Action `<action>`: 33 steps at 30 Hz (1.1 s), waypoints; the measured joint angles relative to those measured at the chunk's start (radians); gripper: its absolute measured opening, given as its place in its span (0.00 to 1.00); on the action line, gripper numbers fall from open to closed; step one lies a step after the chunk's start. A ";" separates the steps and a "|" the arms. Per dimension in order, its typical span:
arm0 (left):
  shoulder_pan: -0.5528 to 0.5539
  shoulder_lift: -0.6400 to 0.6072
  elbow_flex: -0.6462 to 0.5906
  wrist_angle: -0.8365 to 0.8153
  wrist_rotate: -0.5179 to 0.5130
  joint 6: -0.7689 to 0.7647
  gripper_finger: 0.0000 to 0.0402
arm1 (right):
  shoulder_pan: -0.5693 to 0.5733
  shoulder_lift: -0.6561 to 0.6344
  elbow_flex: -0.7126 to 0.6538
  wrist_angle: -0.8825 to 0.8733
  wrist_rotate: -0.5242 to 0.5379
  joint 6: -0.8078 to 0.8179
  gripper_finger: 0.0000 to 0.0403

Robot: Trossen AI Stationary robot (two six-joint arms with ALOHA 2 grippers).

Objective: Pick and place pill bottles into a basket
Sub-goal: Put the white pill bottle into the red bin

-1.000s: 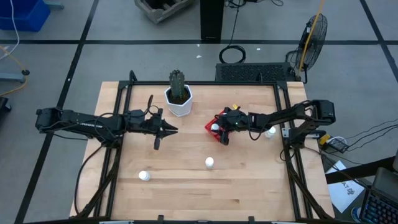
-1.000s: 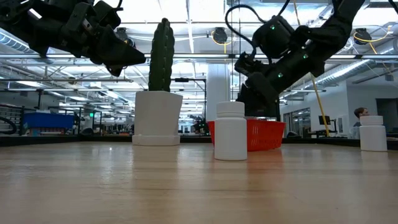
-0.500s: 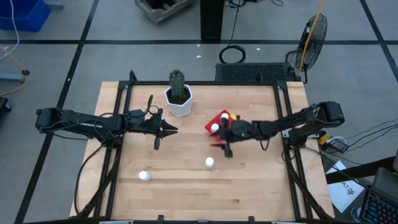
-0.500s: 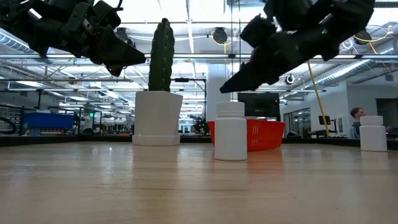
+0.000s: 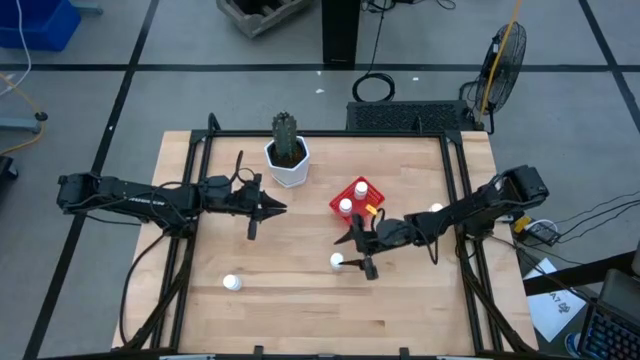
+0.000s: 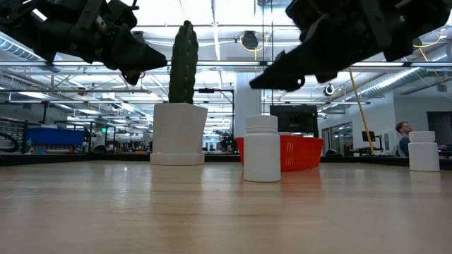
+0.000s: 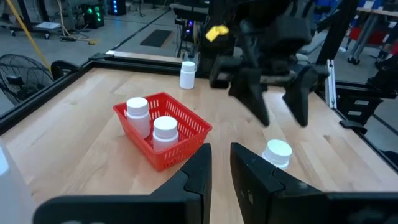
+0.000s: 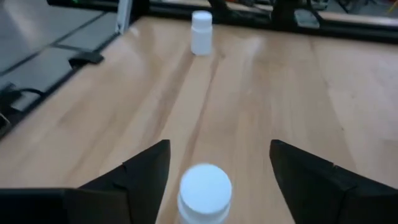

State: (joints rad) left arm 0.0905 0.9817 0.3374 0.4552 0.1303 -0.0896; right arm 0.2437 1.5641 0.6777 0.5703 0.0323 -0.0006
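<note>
1. White pill bottle stands upright near the table's front middle, cap up.
2. Right gripper hangs spread wide above it.
3. Left gripper waits left, fingers nearly together.

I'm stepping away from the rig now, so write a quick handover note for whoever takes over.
Right pincer: open, empty, above a bottle mid-table, not yet gripped.
Left pincer: shut, empty, waiting over the table's left half.
Basket: holds two bottles.
Left to do: three bottles, namely the one under the right pincer, one near the front left, one by the right edge.
</note>
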 joint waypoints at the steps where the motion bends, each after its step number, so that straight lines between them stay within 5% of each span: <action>1: 0.000 0.000 0.000 0.003 0.000 0.000 0.16 | -0.001 0.011 0.000 0.002 0.002 -0.001 0.68; 19: 0.000 0.000 0.000 0.012 0.000 0.006 0.16 | 0.001 0.172 -0.001 0.128 -0.009 0.075 0.74; 33: 0.000 0.000 0.000 0.011 0.000 0.016 0.16 | 0.001 0.215 0.003 0.154 -0.010 0.094 0.54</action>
State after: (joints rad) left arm 0.0902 0.9817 0.3376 0.4660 0.1303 -0.0734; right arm 0.2443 1.7794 0.6807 0.7247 0.0223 0.0931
